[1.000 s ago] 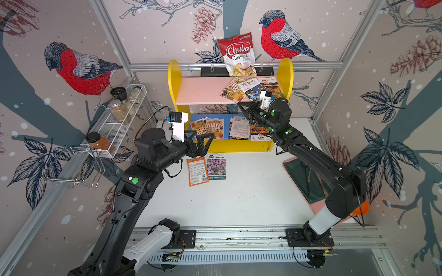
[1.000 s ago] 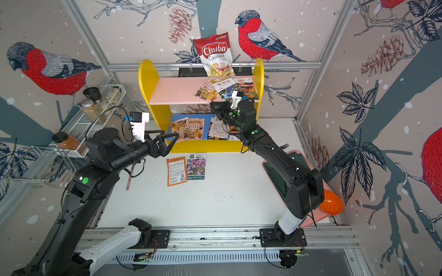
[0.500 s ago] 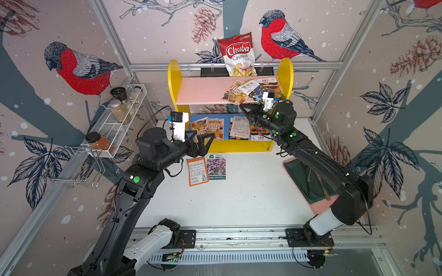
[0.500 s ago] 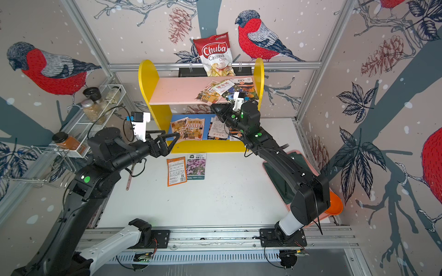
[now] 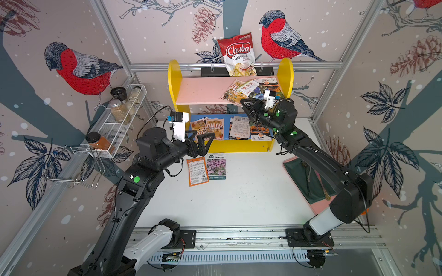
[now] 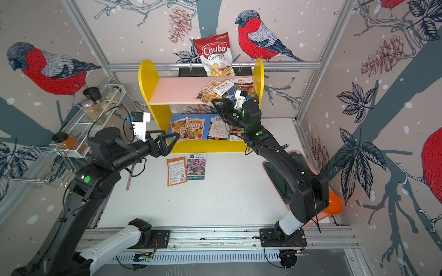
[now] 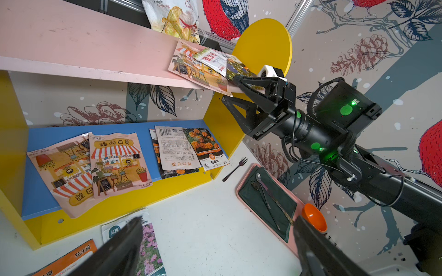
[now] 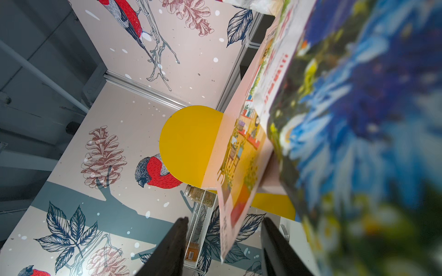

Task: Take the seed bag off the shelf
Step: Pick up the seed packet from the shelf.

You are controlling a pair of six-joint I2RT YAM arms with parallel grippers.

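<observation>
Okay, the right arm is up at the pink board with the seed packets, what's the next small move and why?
Probably close the right gripper on the storefront-print seed bag. The gripper's jaws stand open at the front edge of the pink upper board, and in the right wrist view that bag's overhanging corner hangs between them, so a pinch should catch it for pulling off.
</observation>
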